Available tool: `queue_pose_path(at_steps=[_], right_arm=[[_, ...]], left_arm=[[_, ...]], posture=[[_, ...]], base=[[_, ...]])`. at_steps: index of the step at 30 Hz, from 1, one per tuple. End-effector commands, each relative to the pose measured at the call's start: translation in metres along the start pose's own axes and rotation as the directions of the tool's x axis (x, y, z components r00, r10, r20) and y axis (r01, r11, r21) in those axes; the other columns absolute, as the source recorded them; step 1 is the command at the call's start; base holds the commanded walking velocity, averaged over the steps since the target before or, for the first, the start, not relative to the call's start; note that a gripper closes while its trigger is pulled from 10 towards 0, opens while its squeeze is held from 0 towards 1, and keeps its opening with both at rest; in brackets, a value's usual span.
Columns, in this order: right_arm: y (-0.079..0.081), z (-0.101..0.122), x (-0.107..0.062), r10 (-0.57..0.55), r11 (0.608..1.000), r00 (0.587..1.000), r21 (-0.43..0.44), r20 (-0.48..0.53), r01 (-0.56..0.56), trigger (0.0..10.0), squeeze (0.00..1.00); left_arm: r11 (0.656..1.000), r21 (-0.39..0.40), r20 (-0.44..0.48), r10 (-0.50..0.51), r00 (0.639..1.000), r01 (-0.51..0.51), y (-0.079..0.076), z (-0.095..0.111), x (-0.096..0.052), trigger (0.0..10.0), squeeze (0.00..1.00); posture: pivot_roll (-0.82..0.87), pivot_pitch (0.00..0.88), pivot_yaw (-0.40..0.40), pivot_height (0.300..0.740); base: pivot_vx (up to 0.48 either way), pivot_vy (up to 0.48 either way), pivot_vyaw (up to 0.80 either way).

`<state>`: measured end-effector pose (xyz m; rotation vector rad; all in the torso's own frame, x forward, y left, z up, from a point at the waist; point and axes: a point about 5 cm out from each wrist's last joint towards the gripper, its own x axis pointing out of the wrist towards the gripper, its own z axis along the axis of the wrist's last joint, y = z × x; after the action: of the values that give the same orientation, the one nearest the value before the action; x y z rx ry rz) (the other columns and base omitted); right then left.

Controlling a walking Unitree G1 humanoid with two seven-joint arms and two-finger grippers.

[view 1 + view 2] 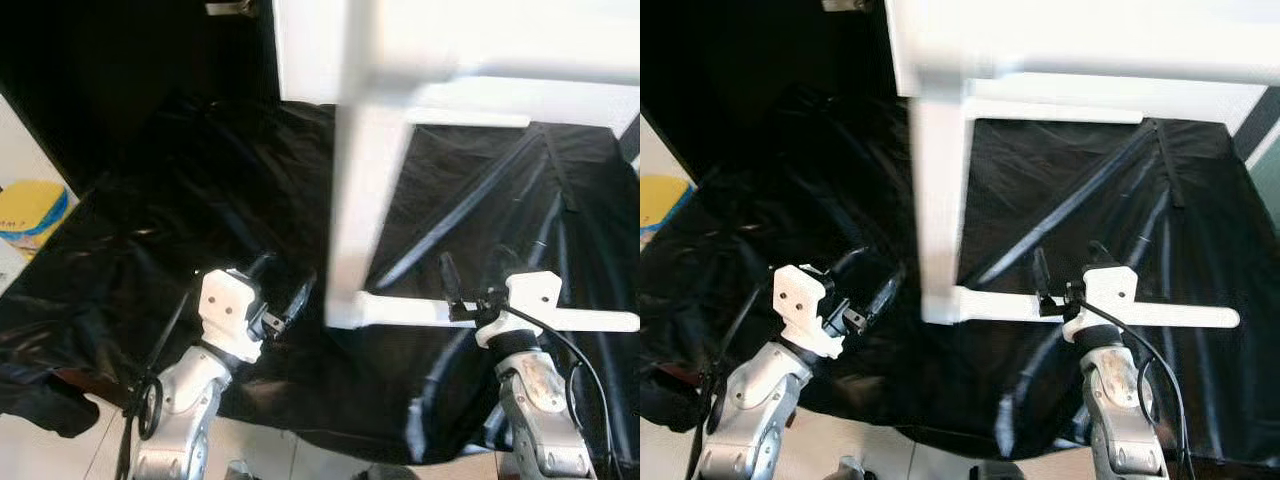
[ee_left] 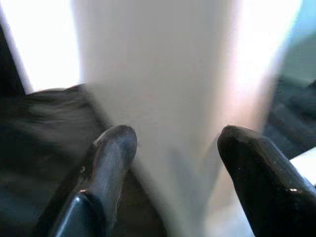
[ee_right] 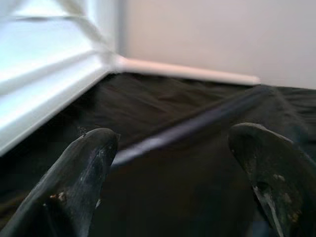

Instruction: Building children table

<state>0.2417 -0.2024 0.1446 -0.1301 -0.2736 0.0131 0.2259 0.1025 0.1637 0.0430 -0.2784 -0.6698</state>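
Far left edge: a yellow and blue object (image 1: 30, 212) on pale floor, too cut off to identify. Black plastic sheet (image 1: 180, 200) spread over a table top before me, wrinkled, with shiny creases. My left gripper (image 1: 285, 295) low at left of centre, held above the sheet, fingers pointing toward the white frame; in the left wrist view my fingertips (image 2: 116, 148) stand wide apart with the white leg blurred between and beyond them, and I cannot tell whether they touch it; nothing gripped. Centre: the children's table frame (image 1: 450, 60), white, stands on the sheet. Its broad upper part runs across the top of the head views, long axis left to right. One leg (image 1: 365, 190) drops from it, long axis upright, foot end down. At that foot a thin white crossbar (image 1: 410, 312) runs to the right, long axis left to right, its free end (image 1: 620, 322) pointing right, lying just over the sheet. Right: my right gripper (image 1: 447, 280) held above the crossbar, partway along it, fingers pointing away from me. In the right wrist view my fingers (image 3: 84, 163) are spread wide, empty, with black sheet between them and the white frame rails (image 3: 49, 84) ahead to one side.
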Motion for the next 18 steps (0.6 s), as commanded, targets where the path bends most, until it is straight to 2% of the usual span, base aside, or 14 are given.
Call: queue_pose_path(at_steps=[1,8,18], right_arm=[[0.003,0.001,0.000,0.012,1.000,1.000,0.012,0.009,-0.013,10.0,0.00],[0.003,0.001,0.000,0.030,1.000,0.999,0.003,0.012,-0.030,10.0,0.00],[0.006,0.001,-0.001,0.048,0.999,0.999,0.005,0.010,-0.048,10.0,0.00]], left_arm=[[1.000,0.018,-0.014,0.019,1.000,-0.019,0.002,0.001,-0.004,10.0,0.00],[0.999,0.008,-0.027,0.039,0.999,-0.039,-0.001,0.001,-0.005,10.0,0.00],[1.000,-0.002,-0.043,0.017,0.999,-0.018,-0.008,0.003,-0.004,10.0,0.00]], posture=[[-0.06,0.114,-0.007,0.740],[-0.06,0.120,-0.006,0.740],[-0.06,0.132,-0.001,0.740]], base=[[0.000,-0.270,0.00],[0.000,-0.039,0.00],[0.000,0.000,0.00]])
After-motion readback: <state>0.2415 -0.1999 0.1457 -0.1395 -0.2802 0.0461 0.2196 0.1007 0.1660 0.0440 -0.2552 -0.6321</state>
